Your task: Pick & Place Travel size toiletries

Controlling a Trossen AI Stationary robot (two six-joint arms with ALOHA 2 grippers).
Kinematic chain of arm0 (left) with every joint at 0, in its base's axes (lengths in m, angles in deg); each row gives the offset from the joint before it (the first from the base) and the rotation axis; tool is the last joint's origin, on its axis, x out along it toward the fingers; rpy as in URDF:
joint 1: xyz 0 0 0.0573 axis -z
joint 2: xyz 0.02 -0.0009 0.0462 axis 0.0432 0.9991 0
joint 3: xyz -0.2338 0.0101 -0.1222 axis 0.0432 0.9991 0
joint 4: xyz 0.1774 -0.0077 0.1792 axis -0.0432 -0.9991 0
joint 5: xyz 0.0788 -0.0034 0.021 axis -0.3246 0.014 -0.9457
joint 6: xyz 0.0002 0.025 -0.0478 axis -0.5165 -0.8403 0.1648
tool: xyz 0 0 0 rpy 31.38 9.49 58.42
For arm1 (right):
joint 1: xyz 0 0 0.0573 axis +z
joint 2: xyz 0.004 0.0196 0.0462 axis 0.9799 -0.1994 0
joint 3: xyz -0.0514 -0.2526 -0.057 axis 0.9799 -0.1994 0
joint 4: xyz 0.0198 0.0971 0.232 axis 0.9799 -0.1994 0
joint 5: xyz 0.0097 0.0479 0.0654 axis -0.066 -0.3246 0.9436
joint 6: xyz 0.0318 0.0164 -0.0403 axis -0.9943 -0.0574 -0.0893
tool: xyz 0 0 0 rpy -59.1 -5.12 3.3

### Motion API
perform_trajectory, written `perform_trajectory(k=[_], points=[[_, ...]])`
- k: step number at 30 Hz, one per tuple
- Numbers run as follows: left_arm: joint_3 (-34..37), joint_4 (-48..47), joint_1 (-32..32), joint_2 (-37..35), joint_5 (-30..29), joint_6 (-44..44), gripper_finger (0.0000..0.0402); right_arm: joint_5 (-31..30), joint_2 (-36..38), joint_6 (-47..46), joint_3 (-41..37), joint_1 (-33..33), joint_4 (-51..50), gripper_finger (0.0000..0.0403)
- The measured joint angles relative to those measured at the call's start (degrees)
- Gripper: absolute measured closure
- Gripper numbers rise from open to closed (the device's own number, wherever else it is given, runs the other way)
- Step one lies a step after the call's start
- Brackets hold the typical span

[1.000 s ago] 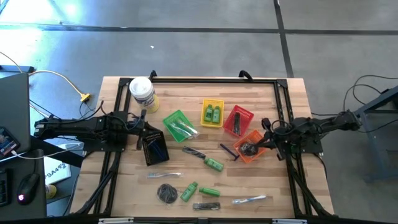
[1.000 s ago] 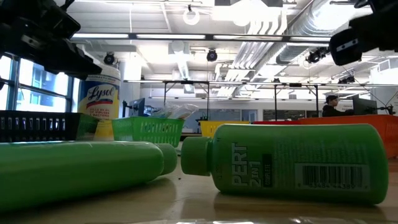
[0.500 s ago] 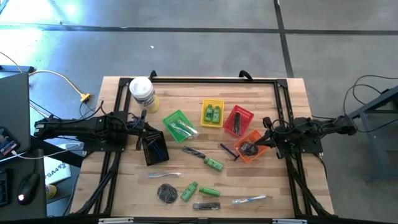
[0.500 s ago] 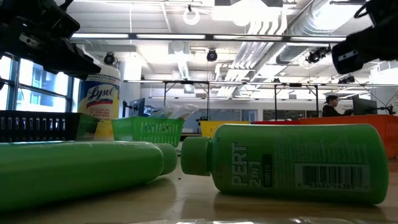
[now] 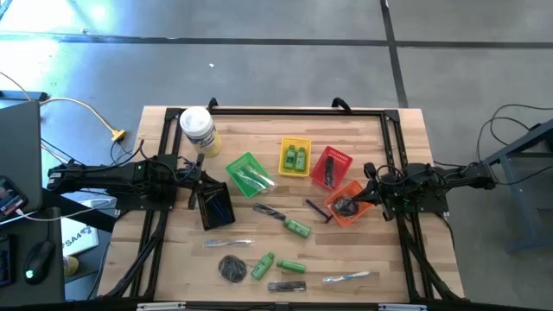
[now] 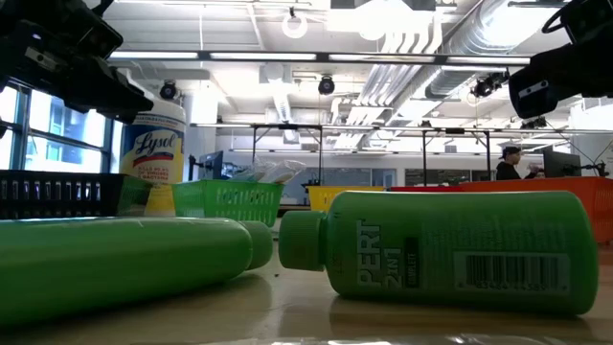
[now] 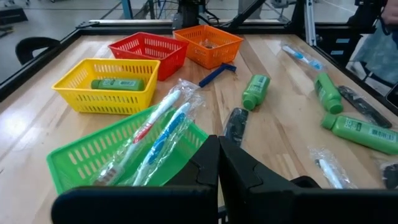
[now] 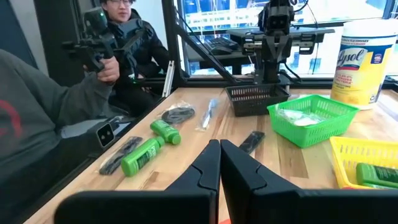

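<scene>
Overhead: left gripper (image 5: 197,178) clenched empty over the black basket (image 5: 215,206) at nine o'clock; right gripper (image 5: 370,192) clenched empty by the orange basket (image 5: 349,203) at three.

Left wrist: green bottles (image 7: 255,91) lie loose; opening the fingers before descending would help.

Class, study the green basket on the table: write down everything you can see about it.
The green basket is a small rectangular tray of bright green plastic mesh with open lattice walls. It sits upright on the wooden table, turned at an angle, between the black basket and the yellow basket. Clear-wrapped toothbrushes lie inside, sticking out over its rim.
</scene>
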Motion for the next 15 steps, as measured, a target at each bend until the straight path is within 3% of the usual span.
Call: perform_trajectory(k=[11,15], points=[[0.0,1.1,0.0,0.0,0.0,0.0,0.0402,-1.3,0.0,0.1,0.0,0.0,0.5,0.0400],[0.0,2.4,0.0,0.6,1.5,2.8,0.0402,1.0,0.0,0.2,0.0,0.0,1.8,0.0400]])
